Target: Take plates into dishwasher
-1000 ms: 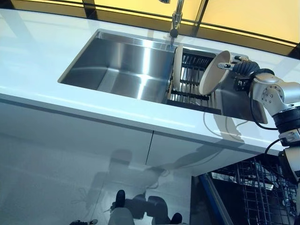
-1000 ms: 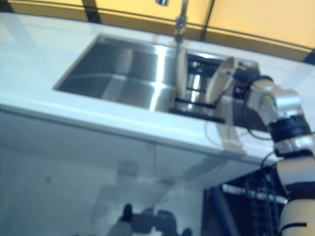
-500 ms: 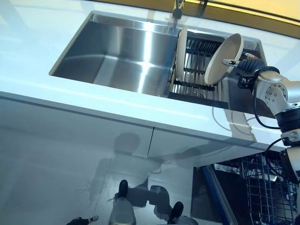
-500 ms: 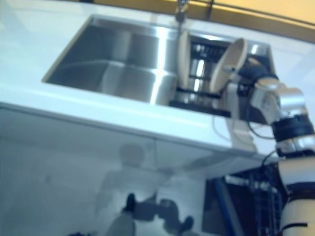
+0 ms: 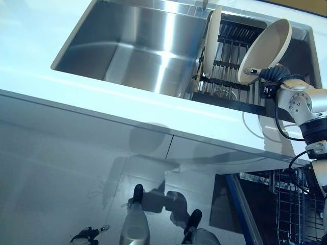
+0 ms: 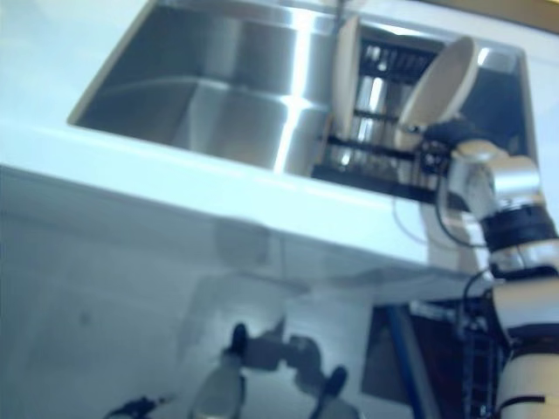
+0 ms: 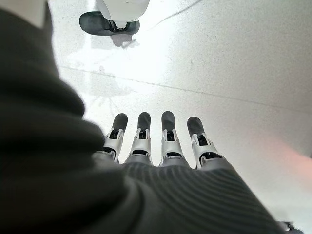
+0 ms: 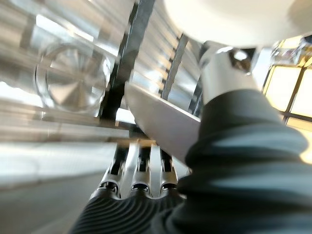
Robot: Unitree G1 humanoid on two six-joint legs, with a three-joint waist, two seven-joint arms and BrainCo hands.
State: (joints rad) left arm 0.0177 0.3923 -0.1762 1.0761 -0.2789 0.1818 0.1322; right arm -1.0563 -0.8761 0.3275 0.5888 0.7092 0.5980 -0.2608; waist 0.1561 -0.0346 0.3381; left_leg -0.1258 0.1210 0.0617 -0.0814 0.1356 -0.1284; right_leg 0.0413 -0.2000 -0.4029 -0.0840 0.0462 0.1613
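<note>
Plate (image 5: 265, 50) tilted in rack – right hand (image 5: 270, 74) fingers grasping it; rack (image 5: 230, 64) keeps second plate (image 5: 211, 35).

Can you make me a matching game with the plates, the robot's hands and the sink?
Things:
1. plate at the right hand
2. second plate
3. left hand
4. sink

States:
A. hangs over the pale floor, fingers straight, holding nothing
B. shiny steel basin with nothing in it
C. stands on edge in the black rack
D. leans tilted in the rack

Pairs: 1-D, 2-C, 3-A, 4-B
</note>
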